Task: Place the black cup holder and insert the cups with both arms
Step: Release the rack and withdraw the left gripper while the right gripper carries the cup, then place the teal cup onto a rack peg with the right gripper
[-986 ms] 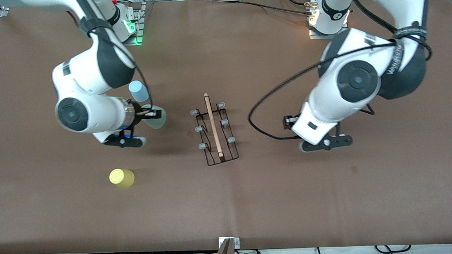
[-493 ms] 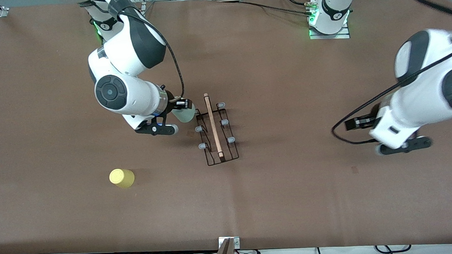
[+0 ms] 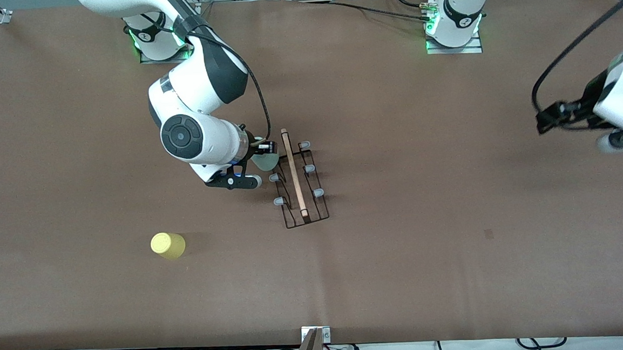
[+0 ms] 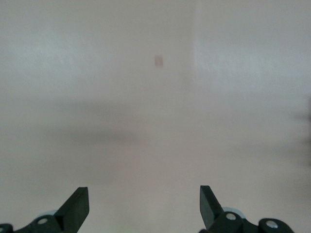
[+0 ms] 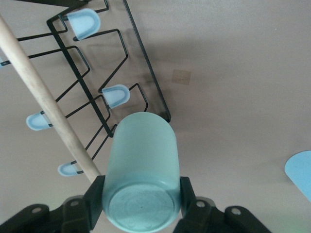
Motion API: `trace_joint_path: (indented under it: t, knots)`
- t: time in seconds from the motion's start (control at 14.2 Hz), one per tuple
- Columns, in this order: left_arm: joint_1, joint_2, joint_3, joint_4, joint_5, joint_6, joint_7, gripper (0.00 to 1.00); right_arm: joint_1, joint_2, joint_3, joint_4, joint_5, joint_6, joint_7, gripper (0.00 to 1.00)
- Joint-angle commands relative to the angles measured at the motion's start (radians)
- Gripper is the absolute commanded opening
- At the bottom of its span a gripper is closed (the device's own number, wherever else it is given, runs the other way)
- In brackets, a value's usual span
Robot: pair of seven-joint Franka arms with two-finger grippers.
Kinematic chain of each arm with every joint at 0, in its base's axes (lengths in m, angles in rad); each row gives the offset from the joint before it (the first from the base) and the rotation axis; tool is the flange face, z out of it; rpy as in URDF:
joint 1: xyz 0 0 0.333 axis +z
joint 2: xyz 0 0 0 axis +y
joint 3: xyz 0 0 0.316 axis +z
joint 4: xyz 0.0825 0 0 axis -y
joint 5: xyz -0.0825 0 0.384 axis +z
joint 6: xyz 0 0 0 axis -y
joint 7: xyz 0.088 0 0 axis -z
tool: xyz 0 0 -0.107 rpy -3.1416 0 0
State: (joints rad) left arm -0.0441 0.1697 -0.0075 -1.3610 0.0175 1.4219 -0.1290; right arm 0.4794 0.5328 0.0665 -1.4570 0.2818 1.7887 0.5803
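Observation:
The black cup holder (image 3: 295,178) stands mid-table, its wooden rod (image 5: 43,97) running over pale blue pegs (image 5: 115,95). My right gripper (image 3: 266,148) is shut on the pale green cup (image 3: 264,160), hanging over the rack's corner at the right arm's end. In the right wrist view the gripper (image 5: 141,191) clamps the cup (image 5: 143,155) near its base, its mouth pointing at the rack wire (image 5: 147,63). A yellow cup (image 3: 167,245) stands nearer the front camera. A light blue cup's edge (image 5: 299,174) shows. My left gripper (image 3: 548,116) (image 4: 143,194) hangs open and empty at the left arm's end.
A small dark patch (image 3: 488,233) marks the brown table cover toward the left arm's end. Cables and a metal bracket (image 3: 316,340) line the table's front edge. The arm bases (image 3: 451,20) sit along the back edge.
My right arm carried the green cup from beside the blue cup across to the rack. My left arm swung away toward its end of the table and its jaws opened fully.

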Motion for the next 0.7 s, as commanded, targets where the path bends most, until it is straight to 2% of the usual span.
trace_joint_path:
  t: [0.0, 0.21, 0.42, 0.49, 0.56, 0.63]
  knots:
    - [0.019, -0.055, 0.020, -0.142, -0.057, 0.029, 0.052, 1.00, 0.010, 0.026, -0.002, 0.017, 0.013, 0.001, 0.010, 0.30]
    - [0.020, -0.117, 0.017, -0.291, -0.059, 0.146, 0.049, 1.00, 0.025, 0.044, -0.001, 0.017, 0.011, 0.029, 0.010, 0.30]
    - [0.020, -0.116, 0.004, -0.280, -0.045, 0.138, 0.045, 1.00, 0.027, 0.056, -0.002, 0.017, 0.007, 0.029, 0.009, 0.31]
    - [0.020, -0.113, 0.006, -0.274, -0.045, 0.138, 0.045, 1.00, 0.027, 0.056, -0.002, 0.017, 0.005, 0.029, 0.010, 0.72]
    - [0.020, -0.107, 0.009, -0.268, -0.044, 0.146, 0.049, 1.00, 0.027, 0.056, -0.004, 0.017, 0.004, 0.029, 0.010, 1.00]
    - [0.020, -0.104, 0.011, -0.250, -0.044, 0.146, 0.052, 1.00, 0.025, 0.053, -0.007, 0.018, 0.005, 0.023, 0.015, 1.00]
